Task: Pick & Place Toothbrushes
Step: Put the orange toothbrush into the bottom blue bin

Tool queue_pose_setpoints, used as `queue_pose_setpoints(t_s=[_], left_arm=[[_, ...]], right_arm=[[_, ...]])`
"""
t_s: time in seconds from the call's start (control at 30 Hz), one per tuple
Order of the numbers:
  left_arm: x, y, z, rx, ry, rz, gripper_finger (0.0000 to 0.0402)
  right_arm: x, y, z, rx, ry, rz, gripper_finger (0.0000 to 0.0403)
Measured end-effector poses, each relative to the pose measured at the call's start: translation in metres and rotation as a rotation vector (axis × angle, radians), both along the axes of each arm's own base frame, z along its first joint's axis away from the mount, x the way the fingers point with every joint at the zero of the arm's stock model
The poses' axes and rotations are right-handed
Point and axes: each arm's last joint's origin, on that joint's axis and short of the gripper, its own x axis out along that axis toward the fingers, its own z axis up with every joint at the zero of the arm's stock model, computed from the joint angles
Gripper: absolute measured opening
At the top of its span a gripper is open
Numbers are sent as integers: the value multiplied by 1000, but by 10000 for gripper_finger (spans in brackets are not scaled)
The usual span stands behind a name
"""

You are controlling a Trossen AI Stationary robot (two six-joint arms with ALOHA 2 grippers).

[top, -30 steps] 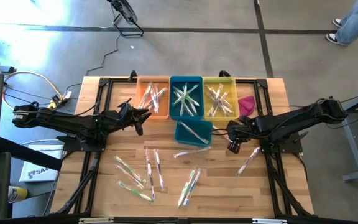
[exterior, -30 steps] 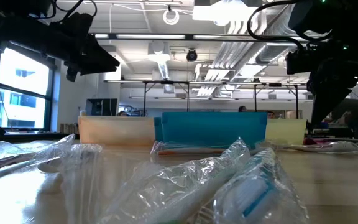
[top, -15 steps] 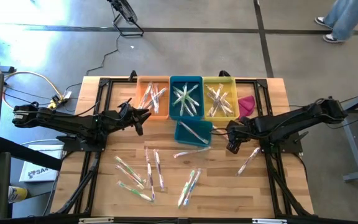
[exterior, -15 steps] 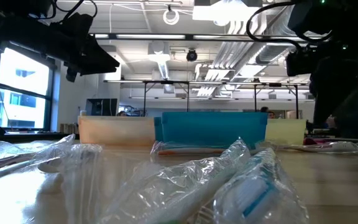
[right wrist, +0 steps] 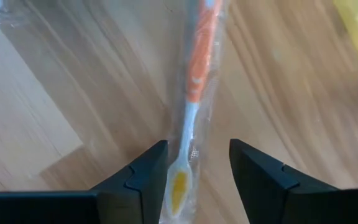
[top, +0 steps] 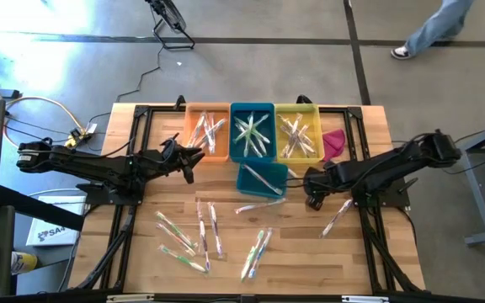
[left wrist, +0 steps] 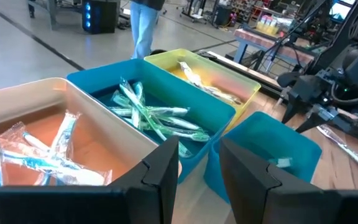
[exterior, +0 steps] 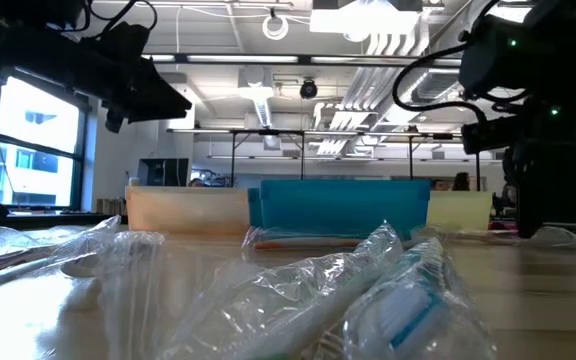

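While several toothbrushes already lie sorted in the orange bin (top: pixel 206 132), the teal bin (top: pixel 252 132) and the yellow bin (top: pixel 297 132), plus one or two in the small teal box (top: pixel 263 178), the job looks roughly half done: about a dozen wrapped toothbrushes (top: pixel 200 231) lie loose on the desk (top: pixel 141 252), most in the front middle, one by the right arm.

The right gripper (top: pixel 315 199) is low over the desk just right of the small box, fingers spread and straddling an orange-handled brush (right wrist: pixel 191 118) that lies flat on the wood; not grasped yet, as far as I can judge. The left gripper (top: pixel 194 156) hovers beside the orange bin, parted and empty.

Exact counts in the bins are hard to make out, since the wrappers overlap and glare. From the low view the bins' contents are hidden behind their walls. A pink cloth (top: pixel 333 141) lies behind the right arm.
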Motion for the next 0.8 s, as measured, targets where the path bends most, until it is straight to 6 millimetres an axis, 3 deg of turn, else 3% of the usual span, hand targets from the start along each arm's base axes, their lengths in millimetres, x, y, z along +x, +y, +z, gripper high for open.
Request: queue_pose_setpoints(t_s=[0.47,0.8], left_arm=[[0,0,-3,-1,30,0,113],[0,0,-3,-1,30,0,113]], right_arm=[[7,2,-14,22,59,10,163],[7,2,-14,36,53,12,66]])
